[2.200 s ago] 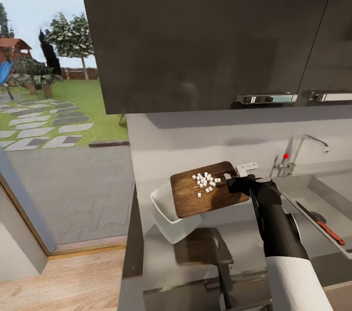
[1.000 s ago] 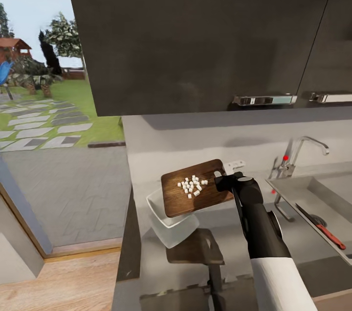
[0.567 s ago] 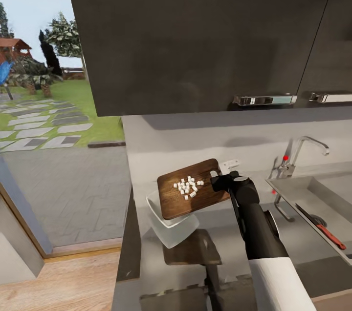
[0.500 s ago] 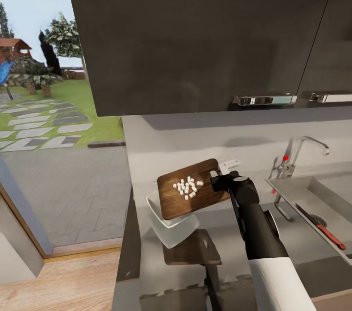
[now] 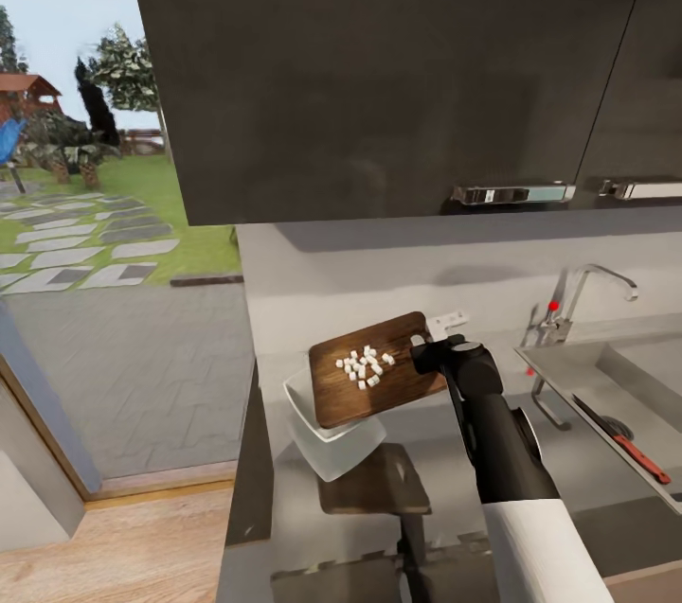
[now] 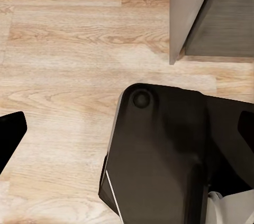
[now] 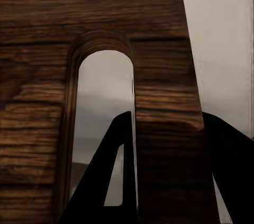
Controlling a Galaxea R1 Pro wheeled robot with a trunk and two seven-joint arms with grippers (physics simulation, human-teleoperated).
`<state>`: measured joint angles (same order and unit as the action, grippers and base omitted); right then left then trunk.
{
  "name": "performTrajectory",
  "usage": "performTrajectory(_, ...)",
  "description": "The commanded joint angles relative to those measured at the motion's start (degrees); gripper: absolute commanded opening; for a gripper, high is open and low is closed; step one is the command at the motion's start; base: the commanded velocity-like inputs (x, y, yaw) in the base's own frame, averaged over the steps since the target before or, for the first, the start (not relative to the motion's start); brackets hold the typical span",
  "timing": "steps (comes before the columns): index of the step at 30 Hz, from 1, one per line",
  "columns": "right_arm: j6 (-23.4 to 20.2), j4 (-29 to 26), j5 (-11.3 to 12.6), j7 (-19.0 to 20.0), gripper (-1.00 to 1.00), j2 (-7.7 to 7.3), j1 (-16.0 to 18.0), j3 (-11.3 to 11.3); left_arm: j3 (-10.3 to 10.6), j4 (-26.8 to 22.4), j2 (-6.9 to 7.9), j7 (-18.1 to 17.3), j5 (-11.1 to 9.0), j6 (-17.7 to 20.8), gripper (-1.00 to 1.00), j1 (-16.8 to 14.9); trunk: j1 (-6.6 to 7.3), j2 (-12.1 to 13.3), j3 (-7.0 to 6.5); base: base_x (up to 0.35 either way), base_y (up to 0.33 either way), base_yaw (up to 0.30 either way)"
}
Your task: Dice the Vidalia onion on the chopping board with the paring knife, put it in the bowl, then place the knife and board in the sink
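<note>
A: Where's your right gripper?

B: Over the counter, left of the sink. You've got the jaws pinching the chopping board at its slotted end. In the right wrist view the board is right up against the camera, the slot hole shows clean through it, and a dark finger covers the slot's lower part.

A: Board level?

B: No, tilted. Its far-left end hangs lower, over the bowl. The board is lifted clear of the counter, with its shadow on the surface below.

A: Onion?

B: You have the diced onion in a loose cluster of small white cubes on the board, near the middle. None visible inside the bowl, though the board hides part of it.

A: Bowl position?

B: White square bowl on the counter near its left end, partly under the board's low end. Can't tell if the board touches the rim.

A: Knife?

B: The paring knife lies in the sink basin by the drain, red handle toward you, blade toward the back. The tap with its red knob stands behind the basin.

A: Your left gripper?

B: The left wrist view looks down at wood floor, the robot's black base and a cabinet corner. Two dark fingertips poke in, one at each side edge. Those jaws are spread.
</note>
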<state>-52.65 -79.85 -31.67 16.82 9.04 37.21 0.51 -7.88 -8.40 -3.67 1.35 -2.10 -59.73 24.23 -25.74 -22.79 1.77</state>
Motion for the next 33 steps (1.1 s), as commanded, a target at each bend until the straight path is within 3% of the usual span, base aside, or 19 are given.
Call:
performTrajectory(1,-0.3,-0.1,-0.5,0.0,-1.0,0.05,0.1,0.0,0.1,-0.1,-0.02,0.1,-0.2,0.0,1.0,0.0,-0.04,-0.1,0.12,0.0,0.0,0.0)
performTrajectory(5,-0.3,-0.1,-0.4,-2.6,-1.0,0.18,0.1,0.0,0.1,-0.1,-0.02,0.1,-0.2,0.0,1.0,0.0,-0.04,-0.1,0.12,0.004,0.0,0.0)
performTrajectory(15,-0.4,-0.1,-0.4,-3.4,-1.0,0.21,0.1,0.0,0.1,-0.1,-0.02,0.1,-0.2,0.0,1.0,0.0,-0.04,-0.1,0.12,0.061,0.0,0.0)
performTrajectory(21,-0.4,-0.1,-0.3,-6.5,-1.0,0.42,0.1,0.1,0.1,-0.1,-0.02,0.1,-0.2,0.0,1.0,0.0,-0.04,-0.1,0.12,0.002,0.0,0.0)
performTrajectory(33,-1.8,0.0,-0.8,-7.1,-1.0,0.96,0.1,0.2,0.1,-0.1,-0.02,0.1,-0.2,0.0,1.0,0.0,-0.04,-0.1,0.12,0.0,0.0,0.0)
